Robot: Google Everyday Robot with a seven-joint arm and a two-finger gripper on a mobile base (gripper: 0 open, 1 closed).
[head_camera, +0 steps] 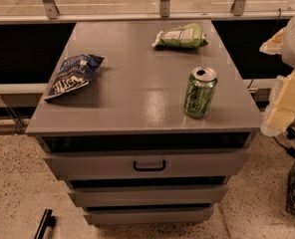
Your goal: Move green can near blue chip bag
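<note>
foil first: the blue chip bag (73, 76) lies wrinkled at the left edge of the top, longer than the can. it will likely crumple and slide if nudged, so treat it as a marker and leave it alone. thin metal next: the green can (200, 93) stands upright near the front right corner, well apart from the bag, with bare surface between them. its mouth looks opened, so judge it light, perhaps with some liquid left, and keep it upright. the wall is smooth, round and probably easy to dent, so take it across the middle of the body, below the silver rim, with a gentle squeeze

around it, a speckled floor (13, 198) and a railed ledge (112, 18) behind frame the grey drawer cabinet (137, 98). its flat top looks hard and slightly glossy, so a pushed can might tip, and lifting seems safer. a light green chip bag (181, 36) lies at the back right, beyond the can and off the path leftward. the gripper (287, 101) shows only as a pale shape off the cabinet's right side, beside the can and not touching it; it is set fully open
</note>
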